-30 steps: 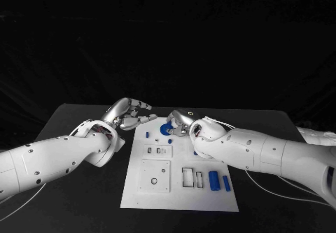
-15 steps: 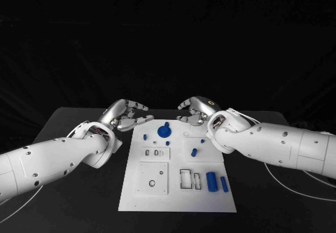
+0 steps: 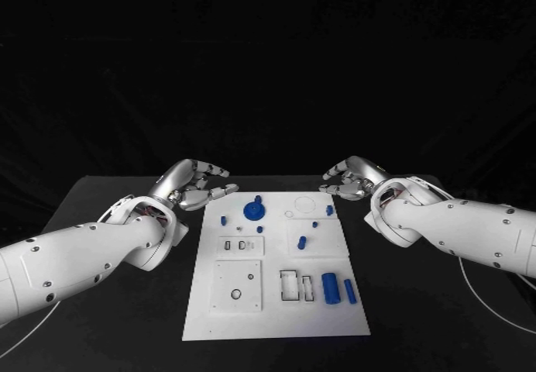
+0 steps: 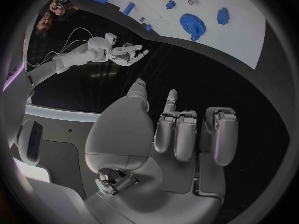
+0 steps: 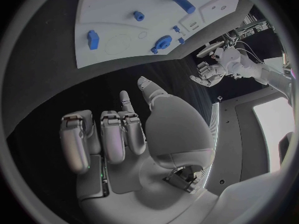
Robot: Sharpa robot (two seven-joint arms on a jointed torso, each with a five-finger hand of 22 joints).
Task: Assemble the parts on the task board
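Task board [image 3: 280,310]: lay in the middle of the black table [image 3: 101,310].
Left hand [image 3: 197,184]: beside the board's far left corner, fingers loosely curled, holding nothing.
Right hand [image 3: 355,177]: beside its far right corner, likewise empty.
Parts: a blue gear [image 3: 255,209] and small pieces sat at the board's far end; two blue cylinders [image 3: 338,287] lay toward its near right.

I can't make out the small slots and tiny blue parts [image 3: 260,229] on the task board [image 3: 280,318], too small | left wrist view cuts the board [image 4: 236,40] off at the circle's rim | right wrist view crops it [image 5: 106,15] likewise | both arms run off the head view's edges
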